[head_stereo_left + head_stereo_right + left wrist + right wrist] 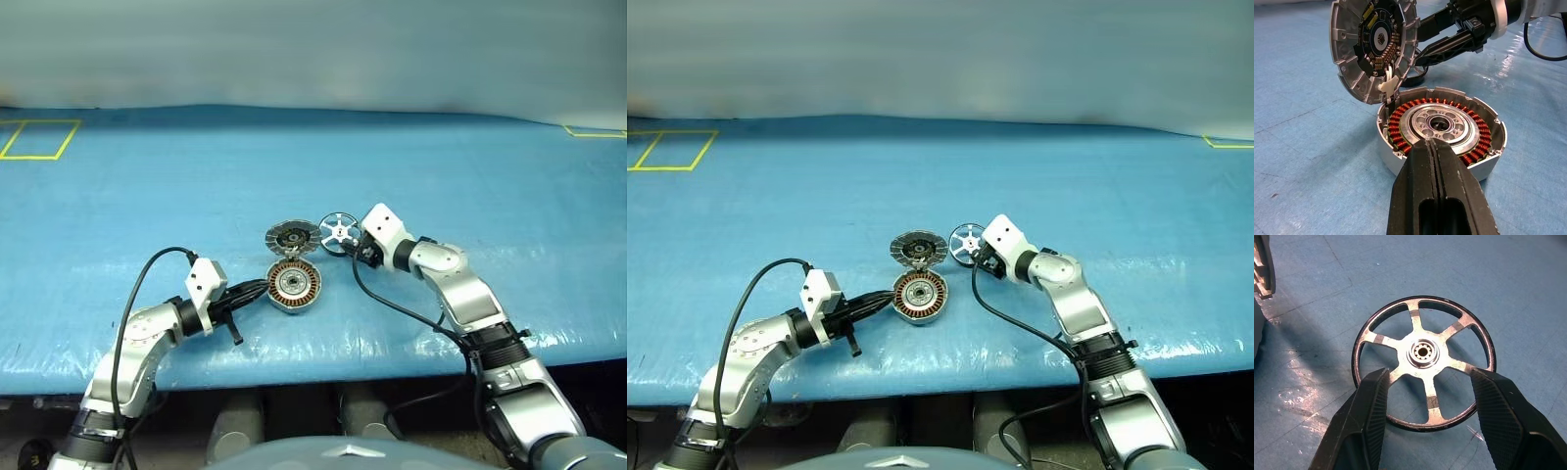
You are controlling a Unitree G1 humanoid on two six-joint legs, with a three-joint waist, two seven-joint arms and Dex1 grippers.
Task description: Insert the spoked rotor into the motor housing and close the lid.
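right gripper (1425,404) open around the spoked rotor (1423,361) (lying flat), left gripper (1436,159) closed at the motor housing (1444,132).

Bright even light, sheen on the blue cover (294,176), background softly blurred.

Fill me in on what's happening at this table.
A robot is assembling a motor on a blue table. Its left hand, shut, rests against the motor housing, whose hinged lid stands open. Its right hand is open with one finger on each side of the spoked rotor, which lies flat beside the lid, not yet gripped.
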